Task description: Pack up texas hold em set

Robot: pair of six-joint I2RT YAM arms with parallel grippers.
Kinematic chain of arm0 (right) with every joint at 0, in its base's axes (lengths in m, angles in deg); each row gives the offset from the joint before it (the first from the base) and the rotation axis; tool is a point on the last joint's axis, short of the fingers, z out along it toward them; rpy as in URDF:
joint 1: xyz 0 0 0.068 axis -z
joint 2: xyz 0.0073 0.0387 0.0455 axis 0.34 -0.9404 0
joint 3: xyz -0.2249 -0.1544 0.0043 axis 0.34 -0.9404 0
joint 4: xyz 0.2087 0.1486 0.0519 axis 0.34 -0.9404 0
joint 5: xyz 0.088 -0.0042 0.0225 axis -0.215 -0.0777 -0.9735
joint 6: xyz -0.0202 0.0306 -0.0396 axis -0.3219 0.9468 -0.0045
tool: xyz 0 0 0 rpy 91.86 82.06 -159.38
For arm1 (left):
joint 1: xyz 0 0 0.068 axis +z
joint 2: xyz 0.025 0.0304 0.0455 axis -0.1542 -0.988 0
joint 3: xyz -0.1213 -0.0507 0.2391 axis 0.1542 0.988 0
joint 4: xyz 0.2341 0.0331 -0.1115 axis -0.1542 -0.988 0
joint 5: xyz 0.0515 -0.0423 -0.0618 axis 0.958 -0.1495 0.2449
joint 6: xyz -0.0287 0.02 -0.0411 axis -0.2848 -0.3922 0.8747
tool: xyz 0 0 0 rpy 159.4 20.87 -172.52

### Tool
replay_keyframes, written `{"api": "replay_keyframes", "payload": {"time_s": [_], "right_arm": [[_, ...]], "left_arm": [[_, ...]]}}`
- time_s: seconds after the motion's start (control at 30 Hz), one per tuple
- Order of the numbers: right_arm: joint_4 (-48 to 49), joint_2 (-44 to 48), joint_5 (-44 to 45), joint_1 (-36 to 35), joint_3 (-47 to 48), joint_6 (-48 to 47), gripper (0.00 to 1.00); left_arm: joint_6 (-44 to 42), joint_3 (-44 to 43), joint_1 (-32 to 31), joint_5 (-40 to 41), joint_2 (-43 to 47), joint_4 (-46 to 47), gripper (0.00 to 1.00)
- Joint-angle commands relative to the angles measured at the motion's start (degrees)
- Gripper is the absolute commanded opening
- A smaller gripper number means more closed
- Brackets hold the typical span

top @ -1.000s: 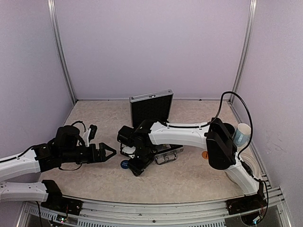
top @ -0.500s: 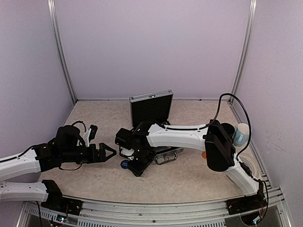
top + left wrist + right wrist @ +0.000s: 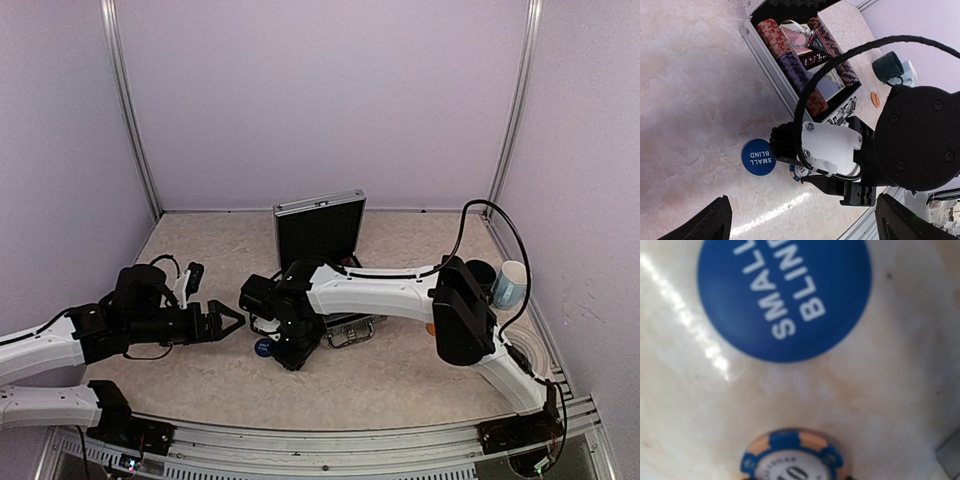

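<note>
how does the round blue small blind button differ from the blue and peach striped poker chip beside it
The round blue button is one flat colour with white SMALL BLIND lettering; the blue and peach striped chip has a segmented edge and a white centre with dark print. The button looks wider than the chip. Both are round discs lying flat on the pale marbled table, close but apart.

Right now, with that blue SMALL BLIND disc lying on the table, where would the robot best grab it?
By its rim, coming straight down from above. The SMALL BLIND disc is thin, round and lies flat on the table, so only two opposite edges offer a hold. Probably best to pinch across the sides that face away from the blue-and-peach chip, which lies near it without touching.
</note>
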Motion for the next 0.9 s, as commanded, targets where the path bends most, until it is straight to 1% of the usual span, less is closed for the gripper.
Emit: {"api": "replay_keyframes", "payload": {"time_s": [0.0,0.07,0.27,0.3,0.33,0.43,0.5,0.6,0.7,0.87], "right_arm": [[-1.2,-4.5,0.3,-0.8,-3.5,-0.8,0.28],[-1.3,-3.9,1.0,-0.8,-3.4,-1.2,0.27],[0.8,-2.1,1.5,-0.8,-5.0,-2.1,0.27],[1.1,-1.9,1.1,-0.8,-5.1,-2.1,0.28],[1.1,-1.7,0.4,-0.8,-5.0,-2.2,0.33],[0.9,-1.7,-1.4,-0.8,-4.2,-2.1,0.53],[0.9,-1.8,-3.2,-0.8,-3.4,-1.4,0.59],[1.6,-1.2,-4.0,-0.7,-2.6,-0.1,0.62],[1.8,-1.2,-5.6,-0.7,-2.4,-0.2,0.62],[0.0,-4.0,-4.9,-1.1,-1.8,-0.8,0.63]], "left_arm": [[0.9,0.6,0.4,0.3,0.8,2.9,0.99],[1.3,0.7,0.4,0.4,0.8,3.6,0.99],[2.1,0.7,0.4,0.3,0.2,4.3,0.99],[2.1,0.7,0.4,0.3,0.2,4.2,0.99],[2.2,0.7,0.4,0.3,0.3,4.1,0.99],[2.6,1.0,0.4,0.7,0.5,3.9,0.99],[3.0,1.5,0.4,0.3,0.8,4.3,0.99],[2.6,1.9,0.4,-0.3,1.2,4.1,0.99],[2.5,1.7,0.4,1.1,1.6,2.9,0.99],[3.9,3.6,0.4,0.1,2.6,6.2,0.99]]}}
